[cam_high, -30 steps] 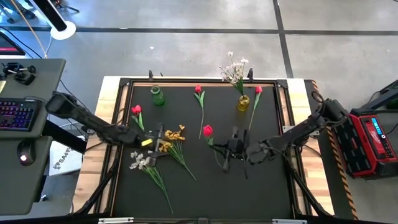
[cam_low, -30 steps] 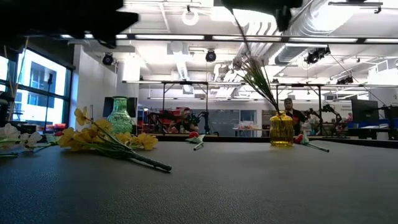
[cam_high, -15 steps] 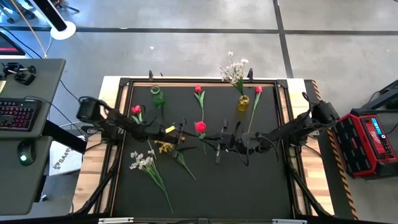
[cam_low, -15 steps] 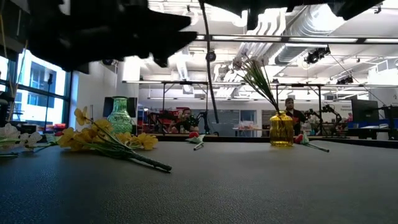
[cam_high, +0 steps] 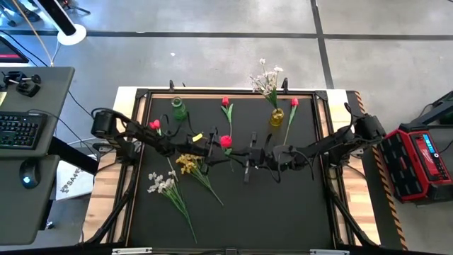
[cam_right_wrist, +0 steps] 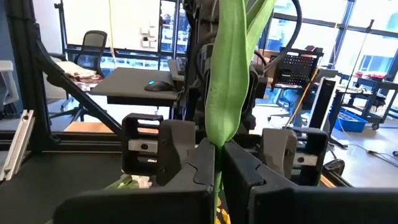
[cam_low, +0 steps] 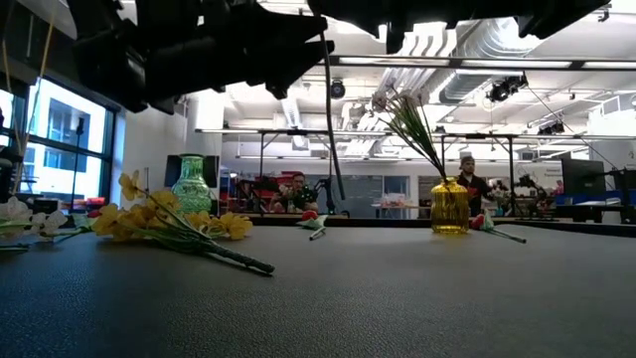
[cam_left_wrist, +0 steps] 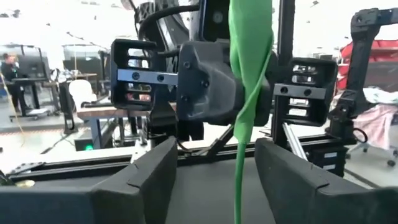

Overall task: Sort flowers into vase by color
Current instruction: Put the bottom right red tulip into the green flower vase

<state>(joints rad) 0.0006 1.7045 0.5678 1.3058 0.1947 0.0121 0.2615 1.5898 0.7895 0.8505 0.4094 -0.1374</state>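
Both hands meet above the middle of the desk (cam_high: 311, 212), which reads as a hand-over of one red tulip (cam_high: 226, 142). The right hand (cam_high: 249, 157) is clamped tight on the green stem, seen pinched between its fingers (cam_right_wrist: 186, 168) in the right wrist view; the flower is held clear of the surface with its red head pointing up. The left hand (cam_high: 212, 150) faces it with jaws parted to either side of the stem and not yet touching it; probably placed so to take the stem nearer the head for a cleaner drop into a vase.

Count, high view: red tulips, four visible (one held, one at the left edge (cam_high: 155, 125), one at top centre (cam_high: 226, 103), one beside the yellow vase (cam_high: 276, 117)); white sprays, two (one already in the yellow vase (cam_high: 267, 79), one lying at lower left (cam_high: 160, 184)); yellow spray (cam_high: 187, 164), one, lying; vases, two, the other being the green vase (cam_high: 180, 109), empty.
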